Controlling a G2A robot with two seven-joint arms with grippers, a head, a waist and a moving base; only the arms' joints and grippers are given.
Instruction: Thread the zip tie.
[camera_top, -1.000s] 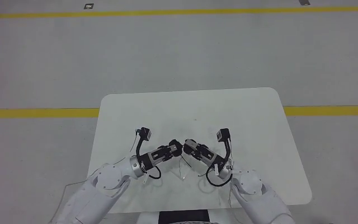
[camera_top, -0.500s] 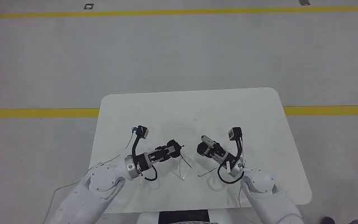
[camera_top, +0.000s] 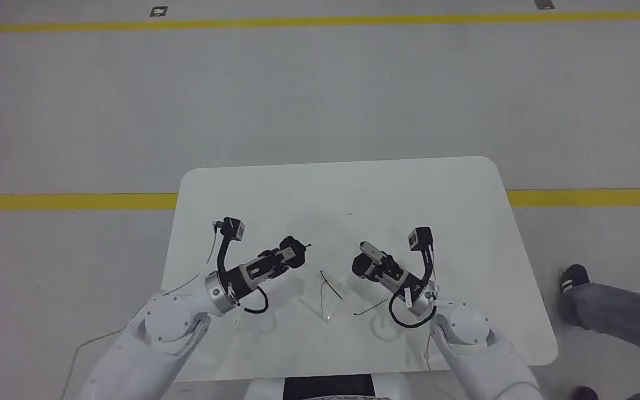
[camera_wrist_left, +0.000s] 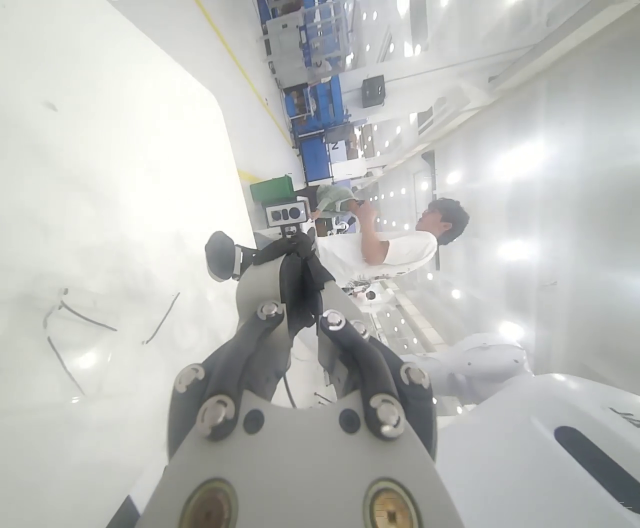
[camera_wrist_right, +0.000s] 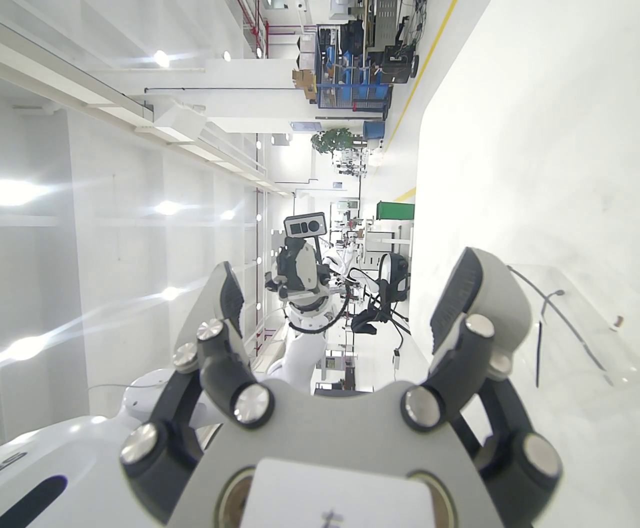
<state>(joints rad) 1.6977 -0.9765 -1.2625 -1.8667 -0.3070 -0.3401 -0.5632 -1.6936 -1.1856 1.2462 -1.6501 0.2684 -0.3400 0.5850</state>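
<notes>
Bright, flat overhead light falls evenly on the white desk (camera_top: 400, 200) in the top view, which shows a mild sheen. In the left wrist view the desk is washed to a milky glare, and the ceiling lamps (camera_wrist_left: 512, 250) flare into wide halos. In the right wrist view they throw long streaks. Both wrist views bow straight lines near the edges, and the right fingers (camera_wrist_right: 227, 295) loom oversized in front.
</notes>
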